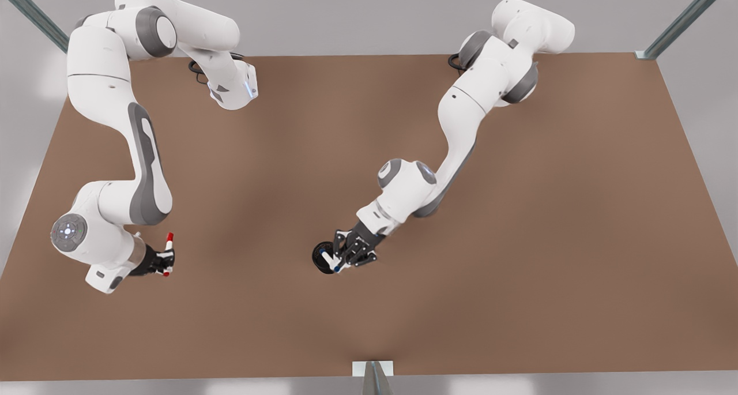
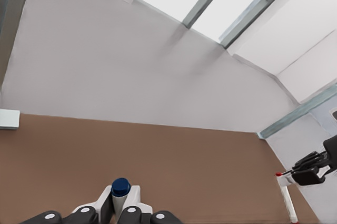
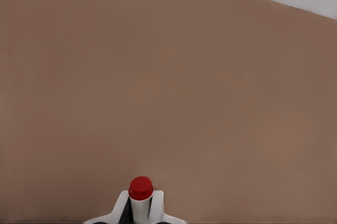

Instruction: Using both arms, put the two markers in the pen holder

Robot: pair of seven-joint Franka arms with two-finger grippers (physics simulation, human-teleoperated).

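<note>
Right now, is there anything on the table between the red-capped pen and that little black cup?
Nothing. In the front view, only bare brown table separates the red-capped marker, held by the right gripper, from the pen holder.

Holder [image 1: 320, 255], front view: largely covered by the left gripper [image 1: 341, 260] and the blue marker [image 1: 331, 262]; only a dark arc of rim shows, and whether the marker's tip is inside the rim cannot be told. Blue marker, left wrist view [image 2: 120, 191]: cap seen end-on, upper barrel visible between the fingers [image 2: 103, 204], whose bases the frame edge cuts off. Red marker, right wrist view [image 3: 140, 196]: barrel cut off likewise by the frame edge. Red marker, front view [image 1: 168, 251]: mid-barrel concealed by the right gripper [image 1: 165, 259]; cap and far tip protrude.
</note>
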